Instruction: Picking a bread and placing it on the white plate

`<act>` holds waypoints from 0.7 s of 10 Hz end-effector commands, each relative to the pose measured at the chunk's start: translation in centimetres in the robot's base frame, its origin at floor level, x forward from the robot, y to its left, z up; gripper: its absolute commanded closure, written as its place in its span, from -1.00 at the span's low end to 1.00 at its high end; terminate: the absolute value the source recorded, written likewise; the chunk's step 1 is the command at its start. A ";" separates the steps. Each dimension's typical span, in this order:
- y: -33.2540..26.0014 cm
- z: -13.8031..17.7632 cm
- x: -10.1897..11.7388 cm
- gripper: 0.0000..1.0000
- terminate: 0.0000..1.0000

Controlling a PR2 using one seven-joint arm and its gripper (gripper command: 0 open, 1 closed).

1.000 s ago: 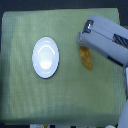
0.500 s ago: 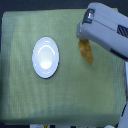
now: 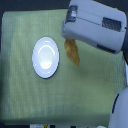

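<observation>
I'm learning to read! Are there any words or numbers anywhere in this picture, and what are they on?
No readable text anywhere: none on the white plate, the bread, the green cloth or the robot's arm.
The arm's dark vent patch is too blurred to show any letters.

The bread (image 3: 73, 52), just beside the white plate (image 3: 45, 57) on the exterior view's right, has its upper end hidden under the arm's grey housing (image 3: 95, 25). The claw itself is out of sight behind that housing, its jaws unreadable.
</observation>
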 end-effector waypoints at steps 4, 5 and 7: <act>17.0 -4.4 -0.4 1.00 -1.00; 18.4 -5.2 -0.5 1.00 -1.00; 19.2 -5.9 -1.1 1.00 -1.00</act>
